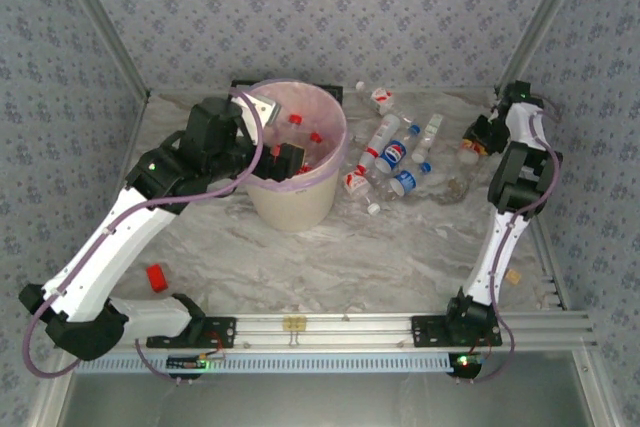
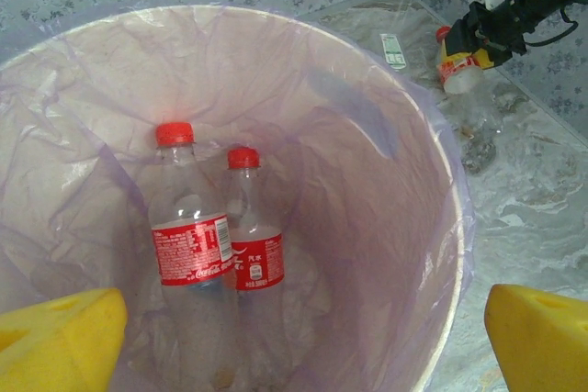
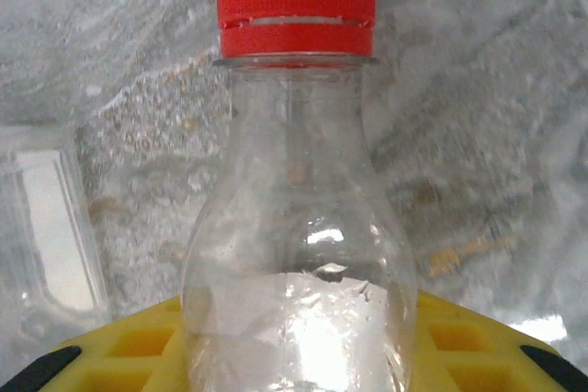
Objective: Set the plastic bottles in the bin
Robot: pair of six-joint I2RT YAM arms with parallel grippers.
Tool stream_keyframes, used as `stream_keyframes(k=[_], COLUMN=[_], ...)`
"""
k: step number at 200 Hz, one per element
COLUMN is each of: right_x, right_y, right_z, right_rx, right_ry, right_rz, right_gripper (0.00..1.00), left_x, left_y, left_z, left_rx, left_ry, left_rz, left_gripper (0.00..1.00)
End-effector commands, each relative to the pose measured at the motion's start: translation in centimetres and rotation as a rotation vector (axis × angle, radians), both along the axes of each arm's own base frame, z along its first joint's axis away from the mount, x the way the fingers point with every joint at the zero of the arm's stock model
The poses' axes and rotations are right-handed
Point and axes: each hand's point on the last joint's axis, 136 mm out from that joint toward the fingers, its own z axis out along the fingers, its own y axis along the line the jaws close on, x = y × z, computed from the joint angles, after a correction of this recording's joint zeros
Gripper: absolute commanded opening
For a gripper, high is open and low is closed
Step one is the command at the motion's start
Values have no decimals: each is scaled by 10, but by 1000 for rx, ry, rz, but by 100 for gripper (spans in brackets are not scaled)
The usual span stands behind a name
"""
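The cream bin (image 1: 290, 207) with its pink liner stands left of the table's middle. My left gripper (image 1: 285, 160) hangs open over its mouth, its yellow fingers (image 2: 55, 341) wide apart above the bin (image 2: 447, 172). Two red-labelled plastic bottles (image 2: 190, 245) stand inside the liner. At the far right my right gripper (image 1: 480, 137) is shut on a clear plastic bottle (image 3: 299, 227) with a red cap, its yellow fingers (image 3: 459, 337) on both sides of the body. That held bottle (image 2: 457, 66) hangs just above the table. Several more bottles (image 1: 395, 147) lie right of the bin.
A small red object (image 1: 156, 277) lies on the marble tabletop near the left arm. Brown veining in the marble shows below the right gripper. Papered walls close in the back and both sides, and an aluminium rail (image 1: 330, 327) runs along the near edge.
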Motion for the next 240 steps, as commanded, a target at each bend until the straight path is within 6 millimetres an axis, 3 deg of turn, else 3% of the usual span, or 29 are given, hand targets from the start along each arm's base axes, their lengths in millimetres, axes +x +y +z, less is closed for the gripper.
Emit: stream_keyframes(k=[1, 19, 41, 61, 110, 135, 170, 203, 240], right_x=[-9, -20, -29, -44, -94, -124, -152, -171, -176], right_y=[2, 19, 57, 92, 166, 212, 264, 308, 332], right_z=[55, 78, 110, 151, 259, 302, 342, 369, 381], right_rx=[5, 68, 293, 417, 506, 520, 568, 653, 676], right_ry=[-103, -173, -318, -428, -640, -725, -830, -886, -906], right_rz=[-4, 1, 20, 86, 284, 425, 554, 658, 712], right_gripper=[40, 40, 35, 35, 36, 37, 38, 38, 38], left_x=[-2, -1, 1, 2, -1, -1, -17, -18, -19], left_y=[-8, -14, -22, -27, -54, -74, -104, -117, -130], left_z=[25, 27, 29, 33, 51, 59, 71, 68, 66], left_rx=[-68, -83, -97, -114, -208, -262, -370, -412, -445], left_ry=[-44, -42, -31, -26, -11, 9, 62, 104, 135], left_rz=[-36, -52, -73, -89, -215, -294, -480, -527, -564], left_gripper=[100, 100, 100, 100, 100, 100, 100, 100, 98])
